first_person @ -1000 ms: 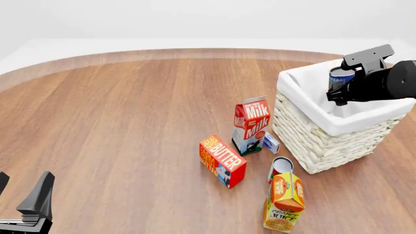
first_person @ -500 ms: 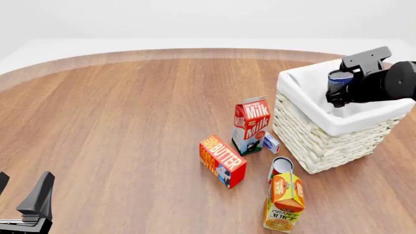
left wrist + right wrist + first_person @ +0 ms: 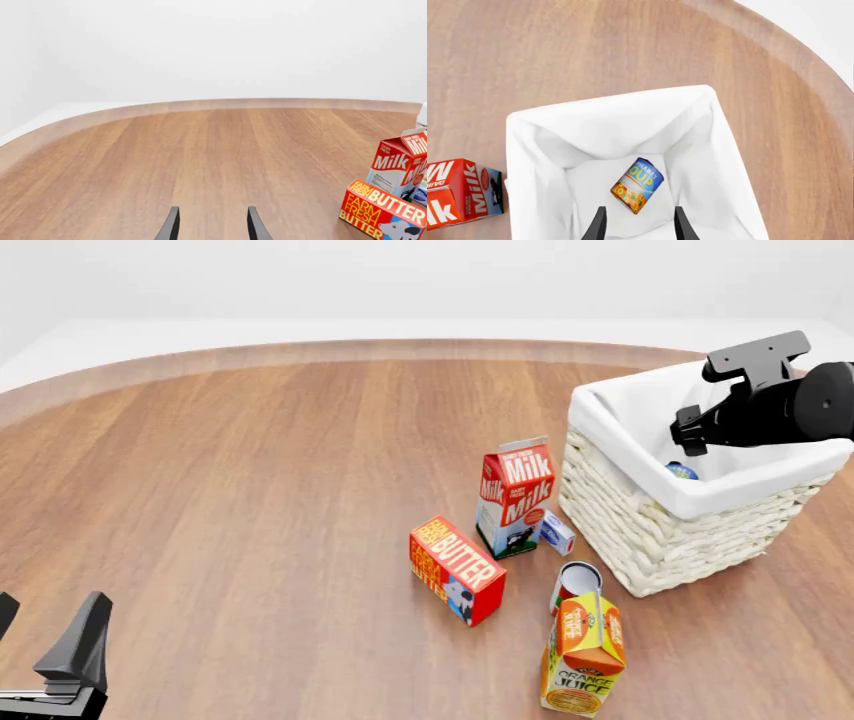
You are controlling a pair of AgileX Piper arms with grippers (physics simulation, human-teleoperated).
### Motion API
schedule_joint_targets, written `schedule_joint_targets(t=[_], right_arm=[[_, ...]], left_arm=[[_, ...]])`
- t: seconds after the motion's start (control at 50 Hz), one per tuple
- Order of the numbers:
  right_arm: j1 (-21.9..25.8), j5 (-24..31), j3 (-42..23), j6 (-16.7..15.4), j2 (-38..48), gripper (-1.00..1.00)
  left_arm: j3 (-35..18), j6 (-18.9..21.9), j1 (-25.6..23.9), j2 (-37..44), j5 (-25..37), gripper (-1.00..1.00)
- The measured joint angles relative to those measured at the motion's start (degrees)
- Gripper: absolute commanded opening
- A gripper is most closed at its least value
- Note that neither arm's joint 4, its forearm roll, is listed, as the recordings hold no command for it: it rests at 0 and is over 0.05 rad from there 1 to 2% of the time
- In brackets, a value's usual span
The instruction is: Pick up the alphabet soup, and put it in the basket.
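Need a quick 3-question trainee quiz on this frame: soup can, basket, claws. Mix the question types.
1. True or false: the alphabet soup is inside the basket.
2. The right claw is: A) shut on the can, B) open above the basket, C) resting on the table.
3. Fill in: the left claw is open over bare ____.

Key: 1 true, the can lies on its side on the white lining. 2 B. 3 table.
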Motion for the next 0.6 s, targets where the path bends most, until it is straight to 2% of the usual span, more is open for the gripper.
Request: schedule_joint_targets(t=[0.6], right_arm=[[-0.4,-0.2,2.4,0.8,-6.1,1.00]], left_arm=[[0.0,0.0,0.0,0.0,0.0,1.00]])
